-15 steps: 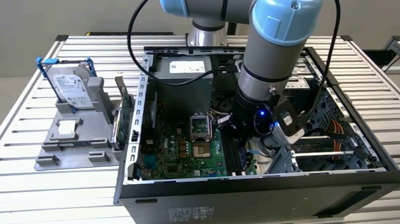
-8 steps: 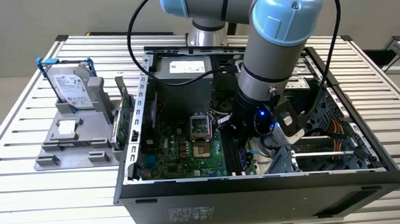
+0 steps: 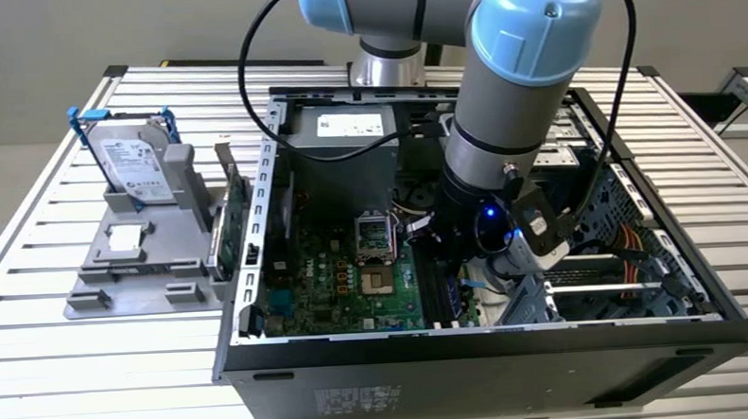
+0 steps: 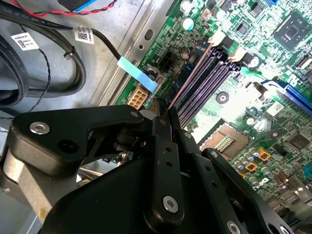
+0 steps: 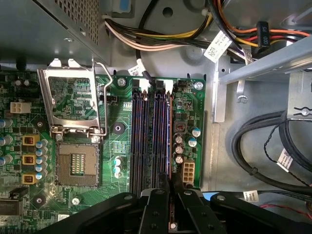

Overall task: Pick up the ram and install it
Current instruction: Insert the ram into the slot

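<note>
The ram (image 5: 169, 141) shows edge-on as a thin brownish strip, and in the second wrist view the ram (image 4: 191, 77) runs along the black slot nearest the motherboard's edge. Whether it is seated in that slot or just above it, I cannot tell. My gripper (image 5: 171, 191) is shut on the ram's middle, its black fingers (image 4: 162, 127) pinching the strip. Beside it lie the other black slots (image 5: 145, 141), all bare. In the exterior view the arm's wrist (image 3: 488, 223) reaches down into the open computer case over the green motherboard (image 3: 352, 286).
A silver hard drive with blue handles (image 3: 132, 163) stands in a grey holder at the exterior view's left, with a green expansion card (image 3: 230, 237) beside the case wall. The open processor socket (image 5: 75, 165) lies near the slots. Black cables (image 5: 263, 151) and a metal bracket (image 5: 263, 63) crowd the other side.
</note>
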Controlling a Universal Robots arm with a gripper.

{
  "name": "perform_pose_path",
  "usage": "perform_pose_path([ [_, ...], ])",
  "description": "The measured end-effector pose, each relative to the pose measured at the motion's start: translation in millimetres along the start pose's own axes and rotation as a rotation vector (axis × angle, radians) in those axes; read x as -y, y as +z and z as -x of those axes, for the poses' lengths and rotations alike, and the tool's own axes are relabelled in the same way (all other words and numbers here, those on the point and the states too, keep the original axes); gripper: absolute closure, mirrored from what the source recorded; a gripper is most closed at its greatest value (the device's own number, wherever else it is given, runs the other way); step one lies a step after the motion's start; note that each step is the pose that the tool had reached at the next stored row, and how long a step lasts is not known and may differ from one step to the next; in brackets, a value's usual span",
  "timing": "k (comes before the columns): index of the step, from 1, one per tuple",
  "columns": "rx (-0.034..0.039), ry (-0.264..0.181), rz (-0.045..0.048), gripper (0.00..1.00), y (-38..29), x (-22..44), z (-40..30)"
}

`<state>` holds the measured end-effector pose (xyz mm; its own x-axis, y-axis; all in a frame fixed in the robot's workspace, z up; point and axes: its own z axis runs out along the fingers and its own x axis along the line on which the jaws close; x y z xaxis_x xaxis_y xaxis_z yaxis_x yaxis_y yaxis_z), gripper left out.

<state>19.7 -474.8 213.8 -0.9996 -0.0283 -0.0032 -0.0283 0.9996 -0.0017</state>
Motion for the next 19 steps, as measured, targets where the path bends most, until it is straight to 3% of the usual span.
perform_pose_path([
  [19,-0.0002,0.0,0.0,1.0,1.5,-1.9,-0.1],
])
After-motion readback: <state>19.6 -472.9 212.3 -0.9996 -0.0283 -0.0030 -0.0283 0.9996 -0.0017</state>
